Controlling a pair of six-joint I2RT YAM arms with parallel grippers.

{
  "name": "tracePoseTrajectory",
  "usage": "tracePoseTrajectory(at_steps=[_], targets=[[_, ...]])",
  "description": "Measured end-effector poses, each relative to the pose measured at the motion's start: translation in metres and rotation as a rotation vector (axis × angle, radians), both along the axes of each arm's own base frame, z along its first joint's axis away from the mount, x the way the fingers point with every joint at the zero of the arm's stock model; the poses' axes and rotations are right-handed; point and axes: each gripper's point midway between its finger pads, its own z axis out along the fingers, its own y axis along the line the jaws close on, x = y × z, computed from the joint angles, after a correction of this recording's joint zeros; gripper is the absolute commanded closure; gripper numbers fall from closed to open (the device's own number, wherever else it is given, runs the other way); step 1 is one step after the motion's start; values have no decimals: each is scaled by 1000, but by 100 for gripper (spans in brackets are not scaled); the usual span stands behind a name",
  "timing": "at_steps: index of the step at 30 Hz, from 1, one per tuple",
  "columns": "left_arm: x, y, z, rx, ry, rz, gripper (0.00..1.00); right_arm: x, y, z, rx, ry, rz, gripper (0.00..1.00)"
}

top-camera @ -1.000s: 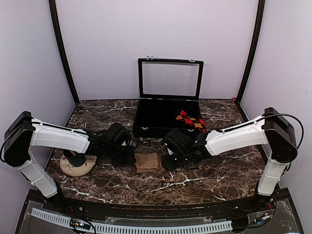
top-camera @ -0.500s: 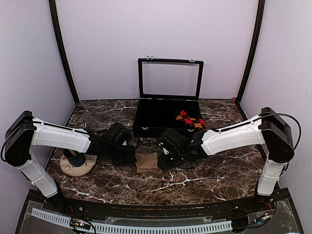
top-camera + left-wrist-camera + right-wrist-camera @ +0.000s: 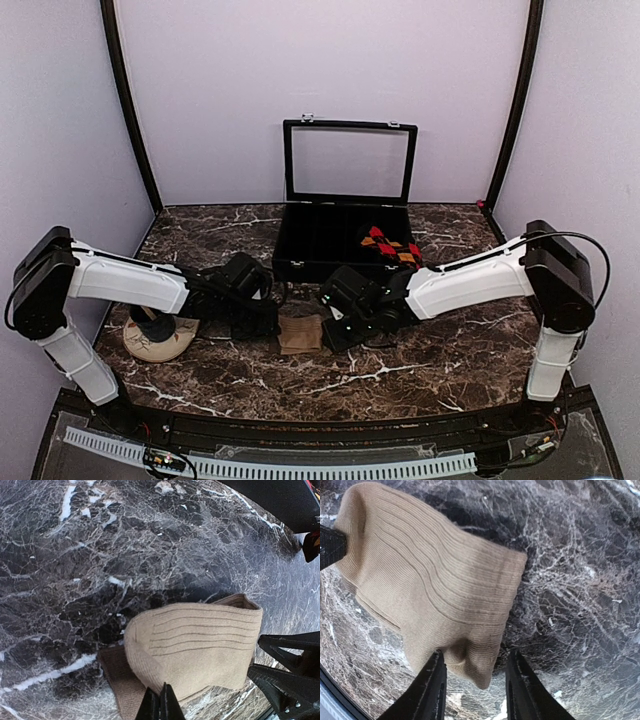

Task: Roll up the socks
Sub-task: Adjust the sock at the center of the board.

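— How many socks?
— One tan sock (image 3: 301, 333), folded, low centre of the overhead view, between my two claws. One pale heap (image 3: 158, 340) lies lower left.
— And the claws?
— My left claw (image 3: 160, 695) is pressed together, pinching the sock's edge. My right claw (image 3: 475, 660) is spread, straddling its end. One black case (image 3: 345, 245) stands behind, lid up.

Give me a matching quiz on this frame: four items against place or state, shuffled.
Items
1. tan sock
2. red patterned socks
3. case lid
4. right hand

Place or state
A. standing open
B. fingers apart, sock end between them
C. lying on the marble table
D. inside the black case, right end

Pairs: 1-C, 2-D, 3-A, 4-B
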Motion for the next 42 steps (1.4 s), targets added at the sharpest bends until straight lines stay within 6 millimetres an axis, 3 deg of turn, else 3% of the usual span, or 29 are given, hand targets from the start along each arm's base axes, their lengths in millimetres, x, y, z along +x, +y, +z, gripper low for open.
tracePoseTrajectory(at_steps=[9, 13, 24, 42], targets=[[-2, -1, -4, 1, 15, -7, 100, -4, 0, -12, -18, 27, 12, 69], [-2, -2, -5, -1, 17, -9, 100, -5, 0, -16, -25, 34, 24, 76], [-2, -3, -7, 3, 24, -13, 100, -8, 2, -17, -15, 41, 39, 84], [-4, -5, -9, -12, 34, -19, 100, -18, -14, -17, 280, 252, -38, 85]])
